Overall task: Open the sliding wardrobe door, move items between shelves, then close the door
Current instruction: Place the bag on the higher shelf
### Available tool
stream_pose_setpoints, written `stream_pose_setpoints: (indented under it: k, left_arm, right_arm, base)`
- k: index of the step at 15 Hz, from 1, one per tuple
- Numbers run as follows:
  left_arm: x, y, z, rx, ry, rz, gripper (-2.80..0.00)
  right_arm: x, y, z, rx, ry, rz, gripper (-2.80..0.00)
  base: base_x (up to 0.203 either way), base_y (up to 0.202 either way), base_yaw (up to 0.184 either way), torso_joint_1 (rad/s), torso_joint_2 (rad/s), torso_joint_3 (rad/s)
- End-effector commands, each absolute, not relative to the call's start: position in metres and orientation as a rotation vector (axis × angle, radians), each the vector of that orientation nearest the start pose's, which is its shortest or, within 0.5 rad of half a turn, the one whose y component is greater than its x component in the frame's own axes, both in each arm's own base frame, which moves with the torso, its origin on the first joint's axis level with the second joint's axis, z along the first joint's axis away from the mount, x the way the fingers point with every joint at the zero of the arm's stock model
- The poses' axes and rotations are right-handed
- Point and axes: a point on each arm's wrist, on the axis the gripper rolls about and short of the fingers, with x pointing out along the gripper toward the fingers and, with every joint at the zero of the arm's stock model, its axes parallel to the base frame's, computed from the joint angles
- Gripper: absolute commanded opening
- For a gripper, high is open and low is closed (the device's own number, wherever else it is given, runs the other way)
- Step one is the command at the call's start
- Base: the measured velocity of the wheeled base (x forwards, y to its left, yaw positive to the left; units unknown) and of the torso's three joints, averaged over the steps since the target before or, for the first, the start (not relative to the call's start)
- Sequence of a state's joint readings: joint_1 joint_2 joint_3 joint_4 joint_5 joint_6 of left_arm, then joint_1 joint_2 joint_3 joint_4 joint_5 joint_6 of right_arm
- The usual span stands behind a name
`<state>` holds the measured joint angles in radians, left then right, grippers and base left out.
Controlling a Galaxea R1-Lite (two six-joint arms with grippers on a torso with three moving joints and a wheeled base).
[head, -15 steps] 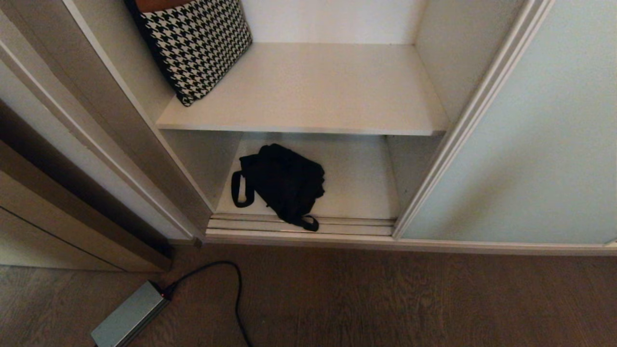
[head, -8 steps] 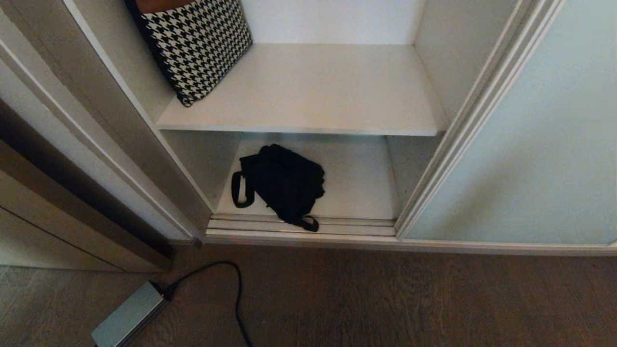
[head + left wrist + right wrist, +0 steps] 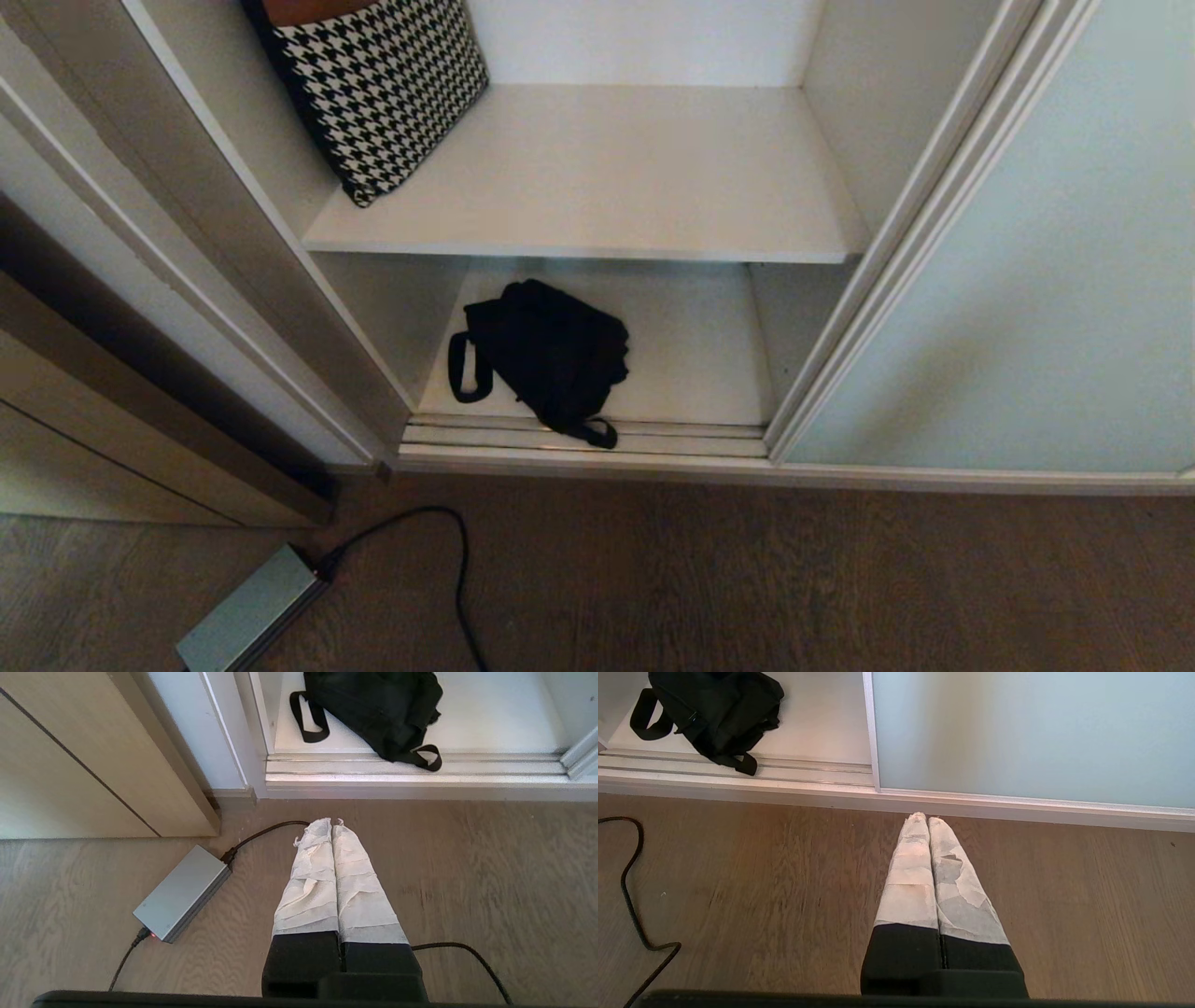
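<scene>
The sliding wardrobe door (image 3: 1027, 280) stands slid to the right, leaving the wardrobe's left half open. A houndstooth cushion (image 3: 383, 93) leans in the left corner of the upper shelf (image 3: 607, 177). The black bag (image 3: 551, 355) lies on the lower shelf (image 3: 691, 355), one strap hanging over the floor track (image 3: 579, 436). My left gripper (image 3: 331, 822) is shut and empty, low over the wooden floor in front of the bag (image 3: 373, 709). My right gripper (image 3: 923, 817) is shut and empty too, over the floor just before the door's (image 3: 1017, 732) bottom rail. Neither arm shows in the head view.
A grey power brick (image 3: 247, 611) with a black cable (image 3: 457, 569) lies on the floor to the left, close to my left gripper. A beige wooden panel (image 3: 93, 420) stands left of the wardrobe. The upper shelf's middle and right are bare.
The door's frame at the upper right looks slightly wider than a second ago. Cushion, bag and power brick lie as before.
</scene>
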<state>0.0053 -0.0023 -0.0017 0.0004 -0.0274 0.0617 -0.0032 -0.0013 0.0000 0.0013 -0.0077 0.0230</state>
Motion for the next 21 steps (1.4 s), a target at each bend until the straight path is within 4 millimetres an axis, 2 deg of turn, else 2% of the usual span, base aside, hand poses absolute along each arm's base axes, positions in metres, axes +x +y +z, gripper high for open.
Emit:
stream_pose_setpoints:
  k: [1,5,21]
  left_arm:
    - [-0.0228,-0.0008,0.0753,0.051,0.002,-0.022,-2.8]
    - [-0.023,-0.0008,0.0753,0.054,0.005,-0.022,-2.8]
    - [-0.0229,-0.0008,0.0753,0.067,0.004,-0.027,-2.8]
  right_arm:
    - [-0.0229,-0.0001,0.0753,0.023,0.0,-0.011,-2.8]
    - [-0.0229,-0.0001,0.0753,0.023,0.0,-0.011,-2.8]
    - [-0.0229,-0.0001,0.0753,0.023,0.0,-0.011,-2.8]
  base:
    - [0.0,0.0,0.0,0.0,0.0,0.0]
    - [0.0,0.0,0.0,0.002,0.0,-0.095]
    - [0.0,0.0,0.0,0.002,0.0,-0.196]
